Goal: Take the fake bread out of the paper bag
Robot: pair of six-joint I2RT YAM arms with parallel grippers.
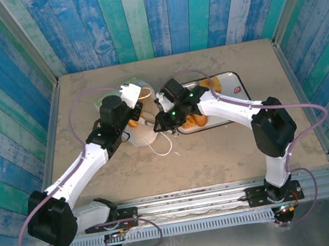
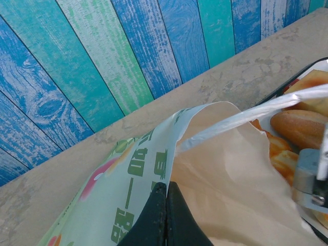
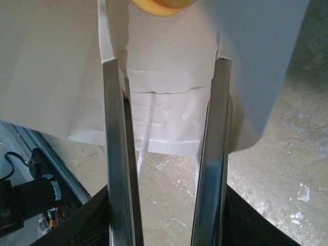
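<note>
the left arm (image 1: 77, 169) and the right arm (image 1: 238, 109) are built alike: smooth white links between chunky black joint housings, each with a small green light (image 1: 100, 135) near the wrist. a thin lilac cable (image 1: 24, 238) loops loosely beside each arm. the base blocks (image 1: 271, 193) are black. the left pincer (image 2: 166, 185) has black tapered fingers (image 2: 154, 218); the right pincer (image 3: 166, 64) has long flat metal fingers (image 3: 115, 154), brushed grey, on a black body.

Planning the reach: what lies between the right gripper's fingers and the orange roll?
Only a bare stretch of the paper bag, seen in the right wrist view, before the roll.
</note>
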